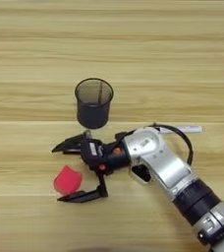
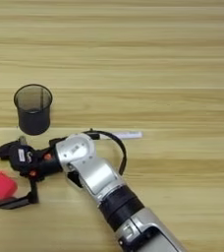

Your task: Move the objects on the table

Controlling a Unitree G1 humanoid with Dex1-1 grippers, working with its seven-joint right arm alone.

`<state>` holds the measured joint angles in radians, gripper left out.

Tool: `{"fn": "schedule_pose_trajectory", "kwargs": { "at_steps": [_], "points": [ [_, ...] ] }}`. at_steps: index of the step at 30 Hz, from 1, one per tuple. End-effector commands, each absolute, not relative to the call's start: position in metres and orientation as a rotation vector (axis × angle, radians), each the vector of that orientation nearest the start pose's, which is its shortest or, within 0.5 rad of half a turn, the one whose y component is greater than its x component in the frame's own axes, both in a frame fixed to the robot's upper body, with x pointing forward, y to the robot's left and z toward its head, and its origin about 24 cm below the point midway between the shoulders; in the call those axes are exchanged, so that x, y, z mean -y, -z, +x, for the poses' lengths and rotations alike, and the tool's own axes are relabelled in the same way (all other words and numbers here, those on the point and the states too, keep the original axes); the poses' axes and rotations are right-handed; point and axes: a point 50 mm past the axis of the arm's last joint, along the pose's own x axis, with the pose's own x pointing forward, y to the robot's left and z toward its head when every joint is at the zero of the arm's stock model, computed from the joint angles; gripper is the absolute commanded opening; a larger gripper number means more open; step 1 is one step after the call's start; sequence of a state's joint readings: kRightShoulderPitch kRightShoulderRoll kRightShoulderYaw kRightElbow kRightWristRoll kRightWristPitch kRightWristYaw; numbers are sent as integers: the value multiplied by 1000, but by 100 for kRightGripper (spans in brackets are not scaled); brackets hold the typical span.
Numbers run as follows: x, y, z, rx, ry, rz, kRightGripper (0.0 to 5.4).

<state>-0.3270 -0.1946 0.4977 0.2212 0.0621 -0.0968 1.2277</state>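
Left eye view: wooden table [image 1: 30, 44], end effector [image 1: 60, 173] wide open, straddling red cube [image 1: 67, 180], ungripped.

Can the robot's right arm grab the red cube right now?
Probably yes. The right gripper has its jaws spread wide, and the red cube lies between them on the table. Nothing blocks it; the black mesh cup stands apart, further back.
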Motion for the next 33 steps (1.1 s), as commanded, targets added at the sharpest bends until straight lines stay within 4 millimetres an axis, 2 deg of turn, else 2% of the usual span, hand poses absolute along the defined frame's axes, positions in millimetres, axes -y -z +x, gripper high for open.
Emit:
{"fn": "schedule_pose_trajectory", "kwargs": {
  "at_steps": [1,8,14,25,33],
  "points": [
    [40,-92,248,147,-1689,-315,535],
    [65,-113,256,179,-1648,-321,535],
    [98,-126,260,155,-1599,-357,535],
    [154,-107,267,-26,-1442,-423,535],
    [164,-96,269,-71,-1376,-402,535]
  ]
}}
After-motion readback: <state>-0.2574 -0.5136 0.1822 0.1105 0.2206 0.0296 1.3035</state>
